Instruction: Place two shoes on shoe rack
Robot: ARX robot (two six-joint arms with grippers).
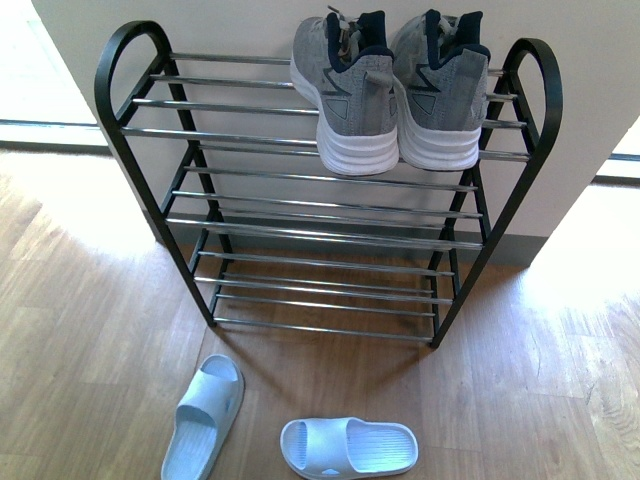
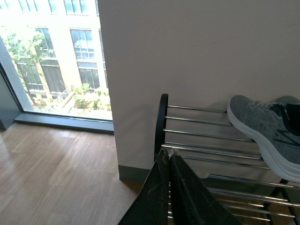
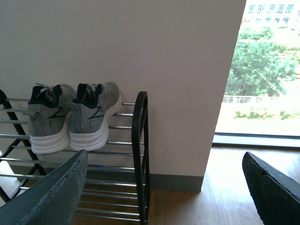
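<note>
Two grey knit sneakers [image 1: 352,95] [image 1: 440,90] with white soles stand side by side, heels toward me, at the right end of the shoe rack's [image 1: 300,140] top shelf. Both also show in the right wrist view [image 3: 49,119] [image 3: 93,117], and one toe in the left wrist view [image 2: 267,126]. Two pale blue slide sandals [image 1: 205,415] [image 1: 348,446] lie on the floor in front of the rack. Neither arm appears in the front view. My left gripper [image 2: 168,154] is shut on nothing, beside the rack's left end. My right gripper [image 3: 164,166] is open and holds nothing, near the rack's right end.
The rack stands against a white wall [image 1: 250,25] with a grey baseboard on a wood floor [image 1: 80,330]. Its lower chrome shelves [image 1: 320,215] hold nothing. Floor-length windows [image 2: 47,56] [image 3: 267,70] flank the wall on both sides.
</note>
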